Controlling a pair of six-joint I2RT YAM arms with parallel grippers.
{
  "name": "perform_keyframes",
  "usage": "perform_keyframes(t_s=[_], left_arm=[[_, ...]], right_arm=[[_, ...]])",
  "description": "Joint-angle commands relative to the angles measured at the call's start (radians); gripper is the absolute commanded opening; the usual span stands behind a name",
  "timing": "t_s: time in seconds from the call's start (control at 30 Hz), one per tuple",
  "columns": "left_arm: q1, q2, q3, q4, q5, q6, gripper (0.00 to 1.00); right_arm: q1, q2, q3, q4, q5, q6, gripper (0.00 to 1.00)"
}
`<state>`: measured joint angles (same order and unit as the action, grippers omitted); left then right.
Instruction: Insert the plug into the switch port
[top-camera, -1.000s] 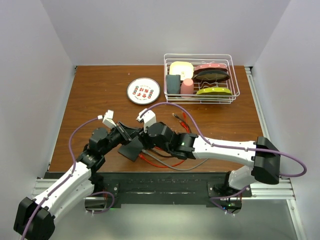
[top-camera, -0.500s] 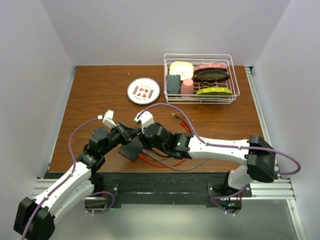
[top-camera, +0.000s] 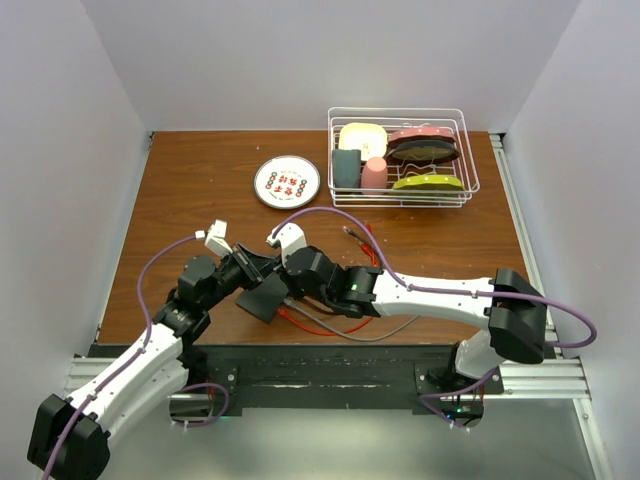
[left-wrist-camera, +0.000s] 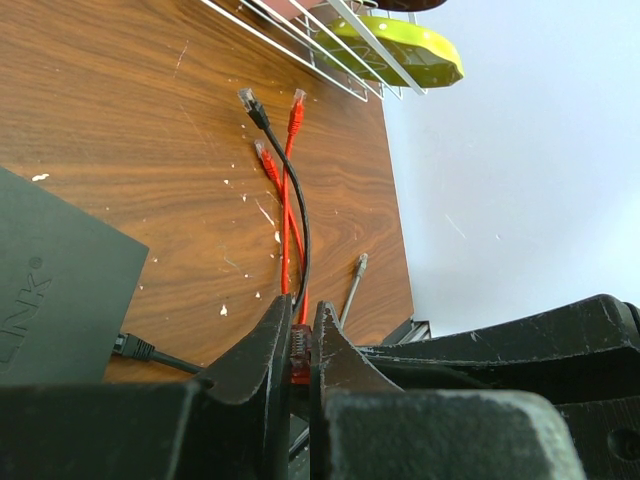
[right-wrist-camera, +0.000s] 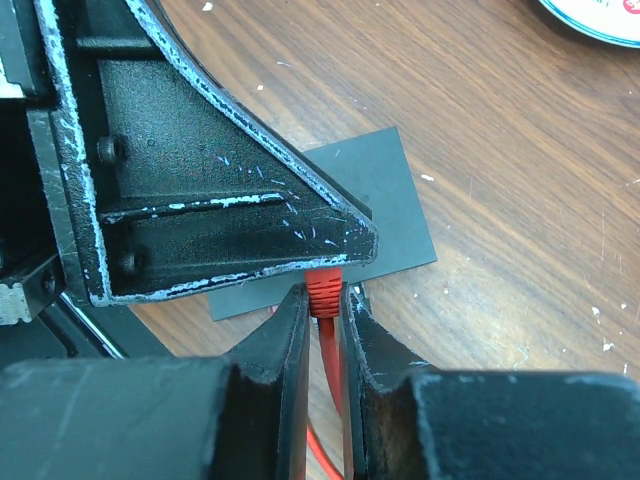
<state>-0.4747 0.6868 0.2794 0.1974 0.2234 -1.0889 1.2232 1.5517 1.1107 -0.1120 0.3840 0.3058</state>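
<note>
The switch (top-camera: 262, 297) is a flat dark-grey box on the wooden table, shown in the left wrist view (left-wrist-camera: 60, 290) and the right wrist view (right-wrist-camera: 385, 200). My left gripper (top-camera: 266, 270) hovers over it, shut on the red plug (left-wrist-camera: 296, 345), whose contacts show between its jaws (left-wrist-camera: 302, 308). My right gripper (top-camera: 286, 276) meets it from the right. Its fingers (right-wrist-camera: 322, 298) press both sides of the plug's ribbed red boot (right-wrist-camera: 324, 290), just under the left gripper's finger (right-wrist-camera: 220, 200). The red cable trails back between the right fingers. The switch's ports are hidden.
A black cable (left-wrist-camera: 135, 348) is plugged into the switch. Loose red and black cables (left-wrist-camera: 285, 150) and a grey one (left-wrist-camera: 352, 285) lie to the right. A round white plate (top-camera: 287, 181) and a wire dish rack (top-camera: 402, 155) stand at the back.
My right gripper has shifted slightly beside the left gripper and its jaws have closed onto the red boot. The left arm and the switch have stayed put.
</note>
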Motion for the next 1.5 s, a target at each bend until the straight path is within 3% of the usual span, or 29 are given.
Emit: perform_keyframes(t_s=[0.0,0.07,0.1,0.2,0.67,1.0,1.47], left_arm=[[-0.007,0.002,-0.002,0.048,0.007,0.007,0.1],[-0.007,0.002,0.006,0.033,-0.001,0.021,0.4],[-0.005,0.002,0.012,0.017,-0.007,0.023,0.83],[-0.005,0.0,0.055,-0.076,-0.073,0.049,1.0],[0.016,0.075,0.176,-0.196,-0.173,0.217,1.0],[0.126,0.246,0.239,-0.231,-0.096,0.372,1.0],[0.177,0.454,0.196,-0.135,-0.038,0.42,1.0]], right_arm=[[0.004,-0.025,0.032,0.021,0.03,0.006,0.0],[0.004,-0.036,0.026,0.014,0.035,0.006,0.0],[0.004,-0.041,0.018,0.011,0.038,0.006,0.0],[0.006,-0.065,-0.008,0.005,0.047,0.01,0.0],[-0.005,-0.117,-0.12,-0.026,0.081,-0.013,0.0],[-0.168,-0.168,-0.287,0.081,-0.112,-0.025,0.0],[-0.217,0.041,-0.293,0.175,-0.27,-0.085,0.0]])
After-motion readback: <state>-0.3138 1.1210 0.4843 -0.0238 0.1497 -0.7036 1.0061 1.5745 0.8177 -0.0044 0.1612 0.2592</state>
